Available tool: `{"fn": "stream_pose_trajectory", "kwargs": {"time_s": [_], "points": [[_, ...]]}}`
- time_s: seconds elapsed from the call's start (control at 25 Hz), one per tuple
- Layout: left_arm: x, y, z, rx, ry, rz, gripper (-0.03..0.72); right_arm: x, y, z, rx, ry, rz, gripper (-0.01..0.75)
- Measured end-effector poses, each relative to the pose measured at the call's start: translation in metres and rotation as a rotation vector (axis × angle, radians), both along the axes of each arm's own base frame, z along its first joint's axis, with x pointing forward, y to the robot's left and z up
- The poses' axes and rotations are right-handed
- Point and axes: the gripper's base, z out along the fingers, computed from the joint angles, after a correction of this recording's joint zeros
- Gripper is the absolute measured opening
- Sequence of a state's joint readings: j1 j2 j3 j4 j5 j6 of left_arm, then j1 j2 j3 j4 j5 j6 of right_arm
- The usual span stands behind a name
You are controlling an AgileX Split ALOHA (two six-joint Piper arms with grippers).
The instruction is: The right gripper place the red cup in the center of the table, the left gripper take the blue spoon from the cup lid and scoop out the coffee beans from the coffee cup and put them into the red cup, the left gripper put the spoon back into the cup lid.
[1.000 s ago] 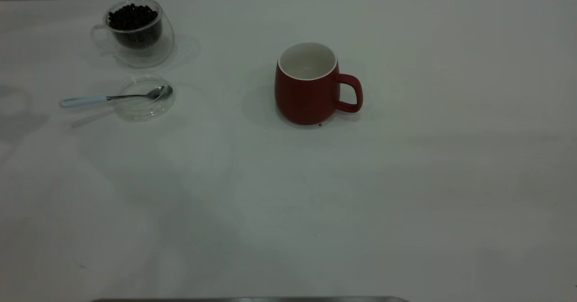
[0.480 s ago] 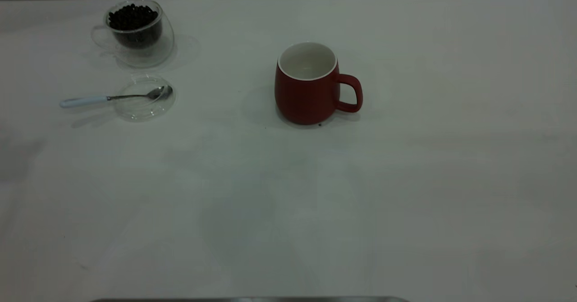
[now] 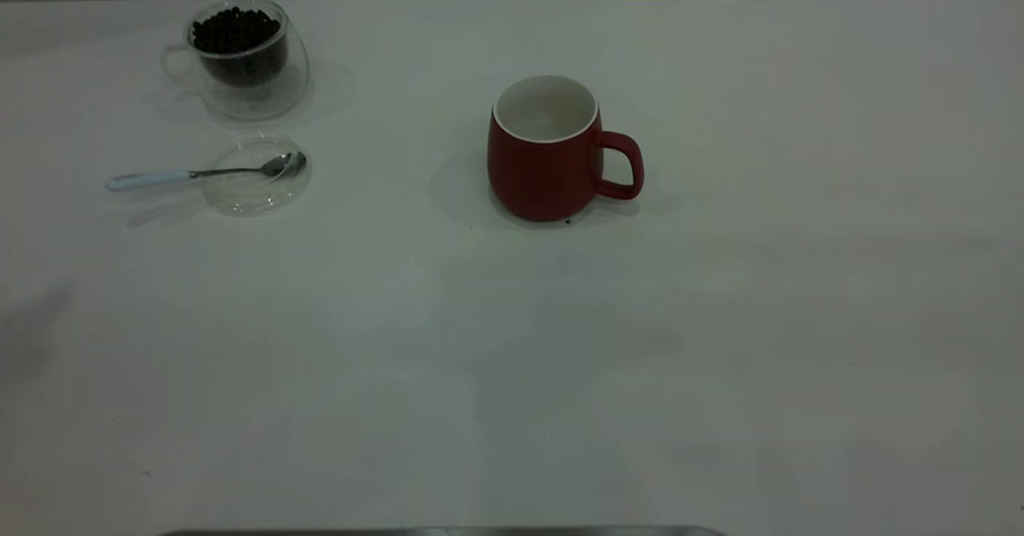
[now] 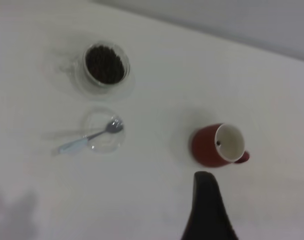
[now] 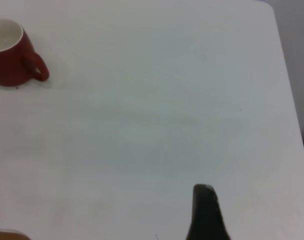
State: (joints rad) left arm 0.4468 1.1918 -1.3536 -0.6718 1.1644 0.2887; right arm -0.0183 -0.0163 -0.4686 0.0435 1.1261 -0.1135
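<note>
Glass cup [image 3: 240, 60]: one, upright, far to the left of and behind the mug, well apart from it.
Beans [image 3: 234, 30]: one dark heap filling the glass cup.
Lid [image 3: 258, 174]: one clear disc, flat on the table, just in front of the glass cup, left of the mug.
Spoon [image 3: 196, 172]: one, bowl resting in the lid, pale handle sticking out away from the mug.
Mug [image 3: 548, 149]: one, red, upright near the middle of the table [image 3: 720, 344], white inside, handle pointing away from the lid.
Left gripper [image 4: 208, 210]: one, above the table near the mug, holding nothing; only one dark finger shows, so its opening cannot be told.
Right gripper [image 5: 207, 212]: one, over bare table well apart from the mug; opening cannot be told.
</note>
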Motion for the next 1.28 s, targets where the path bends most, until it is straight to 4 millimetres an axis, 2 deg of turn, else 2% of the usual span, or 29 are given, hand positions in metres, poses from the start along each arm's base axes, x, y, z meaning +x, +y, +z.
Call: {"fn": "stream_pose_trajectory", "kwargs": {"time_s": [0.24, 0.4, 0.48, 0.56, 0.84, 1.08, 1.2, 1.28], "points": [[-0.043, -0.032, 0.011, 0.062, -0.098, -0.088, 0.570, 0.000, 0.000, 0.000, 0.000, 0.000, 0.000, 0.546], [-0.068, -0.042, 0.022, 0.133, -0.175, -0.107, 0.570, 0.000, 0.000, 0.000, 0.000, 0.000, 0.000, 0.546], [-0.079, -0.043, 0.018, 0.161, -0.161, -0.077, 0.570, 0.000, 0.000, 0.000, 0.000, 0.000, 0.000, 0.546], [-0.093, -0.043, 0.007, 0.193, -0.123, -0.025, 0.570, 0.000, 0.000, 0.000, 0.000, 0.000, 0.000, 0.546], [-0.137, -0.036, -0.058, 0.359, 0.051, 0.107, 0.570, 0.000, 0.000, 0.000, 0.000, 0.000, 0.000, 0.546], [-0.160, -0.038, -0.118, 0.360, 0.198, 0.160, 0.570, 0.000, 0.000, 0.000, 0.000, 0.000, 0.000, 0.546], [-0.170, -0.039, -0.136, 0.390, 0.210, 0.130, 0.570, 0.000, 0.000, 0.000, 0.000, 0.000, 0.000, 0.546], [-0.178, -0.038, -0.140, 0.410, 0.177, 0.125, 0.570, 0.000, 0.000, 0.000, 0.000, 0.000, 0.000, 0.546]]}}
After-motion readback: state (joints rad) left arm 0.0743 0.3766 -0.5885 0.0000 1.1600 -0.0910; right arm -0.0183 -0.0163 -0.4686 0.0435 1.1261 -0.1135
